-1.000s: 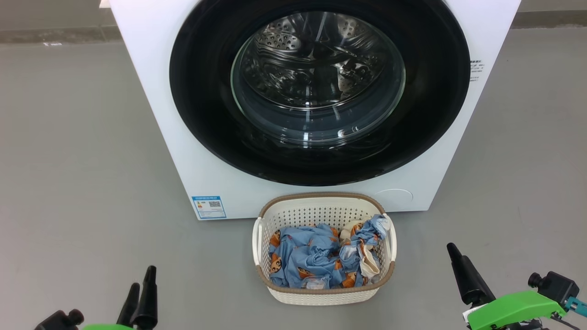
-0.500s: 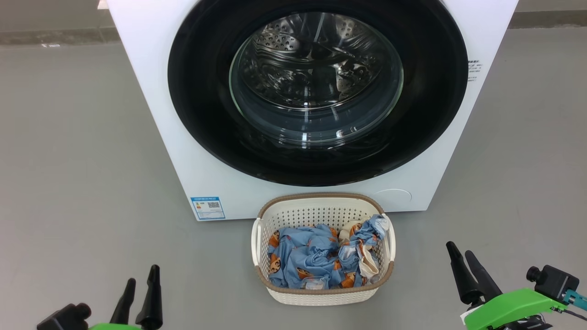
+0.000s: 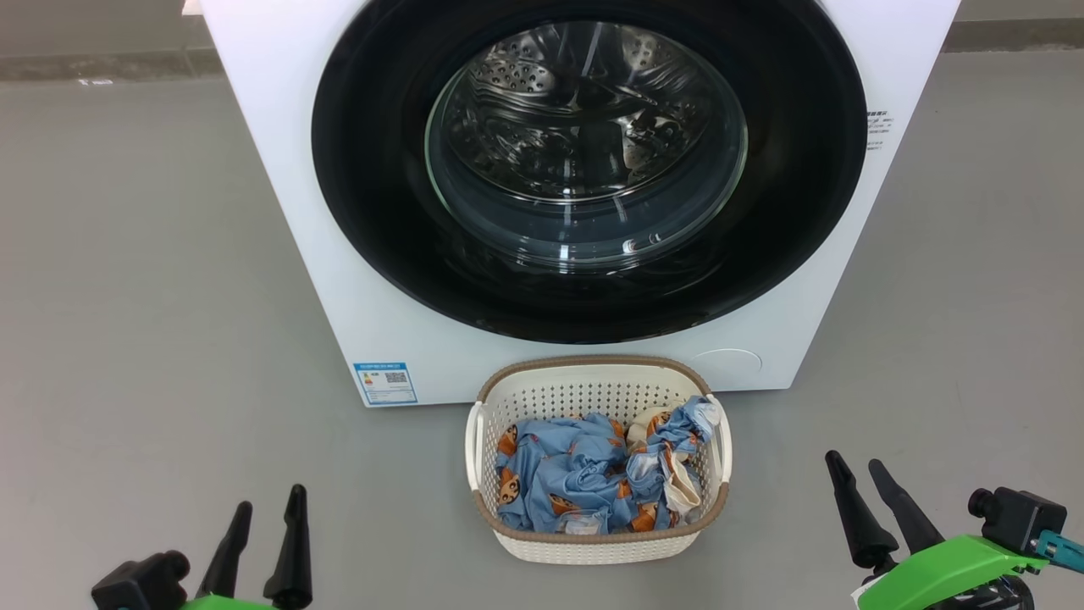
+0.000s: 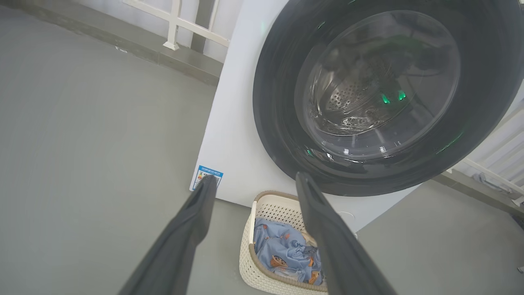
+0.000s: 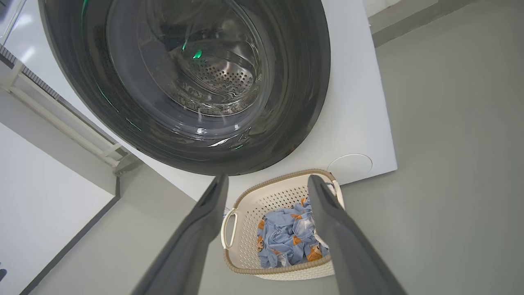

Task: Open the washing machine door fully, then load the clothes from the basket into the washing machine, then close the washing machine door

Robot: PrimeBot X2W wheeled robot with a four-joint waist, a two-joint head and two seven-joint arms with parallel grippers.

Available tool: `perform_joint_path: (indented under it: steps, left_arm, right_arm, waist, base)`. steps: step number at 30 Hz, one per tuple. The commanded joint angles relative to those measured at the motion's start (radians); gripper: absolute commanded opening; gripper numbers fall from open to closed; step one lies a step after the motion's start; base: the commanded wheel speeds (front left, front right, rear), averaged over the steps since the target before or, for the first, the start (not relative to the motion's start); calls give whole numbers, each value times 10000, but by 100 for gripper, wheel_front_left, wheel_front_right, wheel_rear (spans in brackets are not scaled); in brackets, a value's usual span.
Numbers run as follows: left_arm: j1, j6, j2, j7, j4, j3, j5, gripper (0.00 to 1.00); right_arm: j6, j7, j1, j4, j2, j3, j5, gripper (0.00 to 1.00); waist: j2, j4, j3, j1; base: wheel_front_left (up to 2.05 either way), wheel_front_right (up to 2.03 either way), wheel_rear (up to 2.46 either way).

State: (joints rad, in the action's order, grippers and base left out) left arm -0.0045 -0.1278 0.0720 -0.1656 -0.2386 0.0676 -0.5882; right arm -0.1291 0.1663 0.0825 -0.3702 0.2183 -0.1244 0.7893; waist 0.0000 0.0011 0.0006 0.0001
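— Pincers first: the left pincer [image 3: 270,498] sits low at my left in the head view, fingers spread, nothing between them.
— And the other one?
— I see the right pincer [image 3: 854,460] low at my right, likewise spread and holding nothing. Both hang over the grey floor [image 3: 127,296], tips pointing toward the washer [image 3: 271,169].
— What lies between them?
— The basket [image 3: 593,365], standing on the floor, well apart from either pincer. Blue clothes [image 3: 576,474] with orange prints lie crumpled inside it.
— How close is it to the machine?
— Just in front of it, under the lower edge of the door [image 3: 373,169]. I cannot tell whether it touches the front panel.
— And the door?
— Shut, flat against the front. Through its glass I make out the steel drum [image 3: 584,110].
— Wrist cameras?
— Each one looks out between its own spread fingers at the basket, with the door above it. A blue sticker [image 3: 385,383] sits at the washer's lower left corner, just left of the basket.
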Motion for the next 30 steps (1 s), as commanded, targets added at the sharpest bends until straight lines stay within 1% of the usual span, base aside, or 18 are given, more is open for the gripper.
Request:
perform_joint_path:
  steps: [1,16,23,30]
  left_arm:
    - [-328,-22,206,-157,303,-201,374,100]
    - [-284,-26,274,-599,305,-171,2005,100]
    - [-292,-28,314,-805,174,-133,2572,100]
    - [-305,-29,340,-962,33,-105,3063,100]
  right_arm:
    - [-12,155,357,182,207,-261,-360,100]
    - [-14,594,472,146,559,-453,-1765,100]
    - [-15,798,483,76,695,-280,-2442,100]
    - [-16,954,424,64,675,13,-3030,100]
  waist:
    - [0,5,3,0]
    - [0,-40,23,0]
    - [0,-86,32,0]
    - [0,-118,16,0]
  base:
    - [0,0,0]
    - [0,0,0]
    - [0,0,0]
    - [0,0,0]
